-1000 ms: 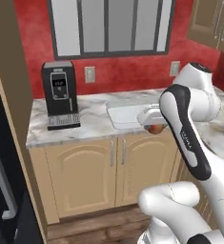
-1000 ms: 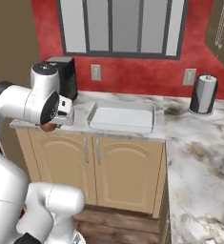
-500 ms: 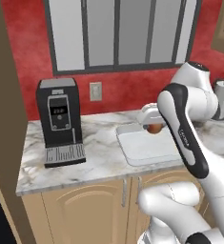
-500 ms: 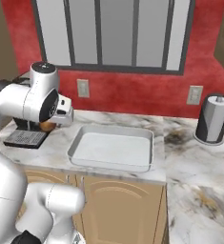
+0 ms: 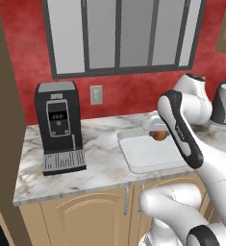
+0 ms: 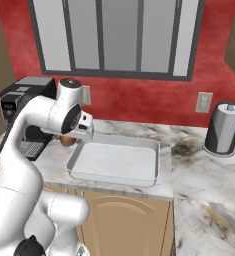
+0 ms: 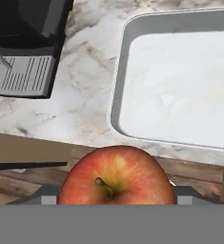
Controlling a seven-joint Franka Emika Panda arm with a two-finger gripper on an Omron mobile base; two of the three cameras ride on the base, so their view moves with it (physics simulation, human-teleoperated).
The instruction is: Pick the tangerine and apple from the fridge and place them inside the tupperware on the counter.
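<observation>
My gripper [image 5: 157,133] is shut on the apple [image 5: 159,137], a reddish ball whose dark stem shows in the hand view [image 7: 117,176]. It hangs above the counter [image 5: 100,153] at the left rim of the tupperware [image 6: 114,162], as the right base view shows the apple [image 6: 66,140]. The tupperware [image 5: 148,154] is a wide shallow white container, and its floor [image 7: 180,86] is bare. The tangerine is out of view, and only a dark sliver of the fridge shows at the lower left edge of the left base view.
A black coffee machine [image 5: 59,125] stands on the counter left of the tupperware. A grey paper towel holder [image 6: 222,129] stands at the right by the red wall. Beige cabinet doors [image 6: 124,225] run below the counter's front edge.
The whole picture has shifted: the base has driven closer to the counter, so the tupperware and coffee machine look larger. The apple stays in the shut gripper.
</observation>
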